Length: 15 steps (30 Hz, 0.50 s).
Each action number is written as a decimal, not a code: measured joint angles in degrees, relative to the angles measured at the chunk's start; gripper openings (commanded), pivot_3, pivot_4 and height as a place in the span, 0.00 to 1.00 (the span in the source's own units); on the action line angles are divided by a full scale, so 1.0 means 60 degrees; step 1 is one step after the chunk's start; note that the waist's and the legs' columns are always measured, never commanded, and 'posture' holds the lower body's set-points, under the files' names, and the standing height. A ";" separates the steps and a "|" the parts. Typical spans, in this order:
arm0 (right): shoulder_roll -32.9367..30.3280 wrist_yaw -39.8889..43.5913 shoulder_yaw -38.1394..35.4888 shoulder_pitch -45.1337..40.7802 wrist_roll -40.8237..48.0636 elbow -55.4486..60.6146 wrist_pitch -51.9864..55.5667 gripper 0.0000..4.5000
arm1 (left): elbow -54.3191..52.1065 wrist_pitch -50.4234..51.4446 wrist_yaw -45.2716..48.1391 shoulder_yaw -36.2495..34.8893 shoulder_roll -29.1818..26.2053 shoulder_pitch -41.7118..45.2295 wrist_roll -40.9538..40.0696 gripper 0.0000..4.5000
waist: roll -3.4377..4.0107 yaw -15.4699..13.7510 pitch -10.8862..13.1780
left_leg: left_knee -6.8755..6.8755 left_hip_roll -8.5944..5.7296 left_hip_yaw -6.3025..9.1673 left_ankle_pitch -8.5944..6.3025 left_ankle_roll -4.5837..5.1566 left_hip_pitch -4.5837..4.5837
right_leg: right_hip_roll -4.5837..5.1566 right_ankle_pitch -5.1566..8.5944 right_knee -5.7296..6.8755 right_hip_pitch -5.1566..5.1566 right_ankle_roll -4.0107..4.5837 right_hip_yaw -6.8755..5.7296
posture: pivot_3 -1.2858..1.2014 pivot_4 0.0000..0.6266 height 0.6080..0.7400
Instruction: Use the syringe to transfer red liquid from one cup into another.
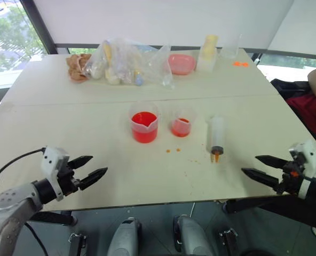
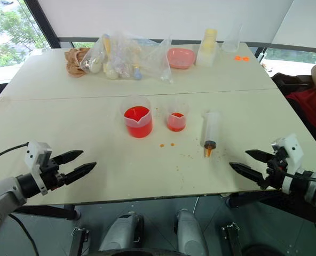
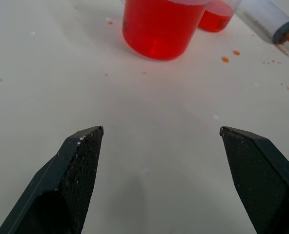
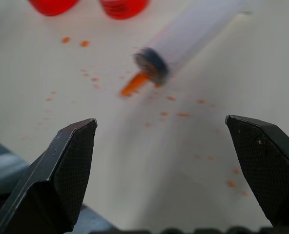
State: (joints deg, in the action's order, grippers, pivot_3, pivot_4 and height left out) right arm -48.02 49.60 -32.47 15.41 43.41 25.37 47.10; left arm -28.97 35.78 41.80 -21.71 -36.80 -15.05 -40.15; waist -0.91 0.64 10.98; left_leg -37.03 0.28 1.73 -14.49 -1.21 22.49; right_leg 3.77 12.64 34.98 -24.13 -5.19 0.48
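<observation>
Syringe (image 1: pixel 217 137) lying on table (image 1: pixel 94 133); left hand (image 1: pixel 93 169), right hand (image 1: pixel 258 167) spread, empty.

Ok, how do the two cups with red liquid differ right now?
The large cup is wider and taller than the small cup. It has a pouring spout on its rim; the small cup's rim has one too. It also holds much more red liquid, while the small cup has a shallow layer. The small cup stands nearer the syringe. Both are clear plastic, upright on the table, side by side and apart.
</observation>
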 measured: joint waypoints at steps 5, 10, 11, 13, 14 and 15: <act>0.0259 -0.0363 0.0057 0.0051 0.0067 0.0247 0.0061 0.98 | -0.0159 0.0037 -0.0145 0.0483 0.0110 0.0344 -0.0045 0.89 | -0.0002 -0.0034 0.0000 | -0.0007 -0.0010 -0.0026 -0.0003 -0.0005 0.0027 | -0.0001 -0.0003 0.0000 -0.0027 0.0003 0.0018 | 0.52 0.24 1.00; 0.0181 -0.0449 0.0063 0.0314 0.0091 0.0225 0.0277 0.98 | -0.0091 0.0021 -0.0097 0.0590 -0.0058 0.0610 0.0037 0.89 | -0.0002 -0.0023 0.0000 | -0.0002 -0.0008 -0.0044 -0.0005 -0.0005 0.0028 | -0.0008 -0.0003 0.0001 -0.0032 0.0004 0.0019 | 0.52 0.24 1.00; 0.0144 -0.0507 0.0064 0.0272 0.0095 0.0209 0.0354 0.98 | -0.0055 0.0013 -0.0078 0.0656 -0.0059 0.0654 0.0041 0.89 | -0.0003 -0.0019 0.0000 | -0.0002 -0.0008 -0.0046 -0.0005 -0.0005 0.0028 | -0.0008 -0.0003 0.0001 -0.0032 0.0004 0.0021 | 0.52 0.24 1.00; 0.0101 -0.0639 0.0060 0.0076 0.0117 0.0110 0.0520 0.98 | -0.0025 -0.0016 -0.0025 0.0810 -0.0055 0.0728 0.0059 0.89 | -0.0005 0.0006 0.0000 | -0.0004 -0.0003 -0.0051 -0.0005 -0.0005 0.0026 | -0.0013 -0.0003 0.0001 -0.0033 0.0004 0.0026 | 0.52 0.24 1.00; 0.0023 -0.0705 0.0061 -0.0059 0.0138 0.0022 0.0675 0.98 | 0.0041 -0.0044 -0.0003 0.0873 -0.0055 0.0791 0.0101 0.89 | -0.0004 0.0008 0.0000 | -0.0004 -0.0003 -0.0055 -0.0005 -0.0005 0.0024 | -0.0014 -0.0003 0.0001 -0.0034 0.0004 0.0030 | 0.52 0.24 1.00; -0.0103 -0.0772 0.0059 -0.0237 0.0162 -0.0053 0.0848 0.98 | 0.0155 -0.0075 0.0024 0.0884 -0.0055 0.0856 0.0158 0.89 | -0.0003 0.0005 0.0000 | -0.0003 -0.0003 -0.0059 -0.0005 -0.0005 0.0024 | -0.0016 -0.0004 0.0002 -0.0038 0.0005 0.0034 | 0.52 0.24 1.00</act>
State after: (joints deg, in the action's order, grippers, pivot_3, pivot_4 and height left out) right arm -48.64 44.97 -32.12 13.99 44.38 25.05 52.19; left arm -28.04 35.33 41.94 -16.40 -37.13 -9.92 -39.20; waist -0.93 0.67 10.98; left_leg -37.05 0.26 1.37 -14.51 -1.24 22.64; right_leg 3.68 12.62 35.00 -24.36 -5.16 0.69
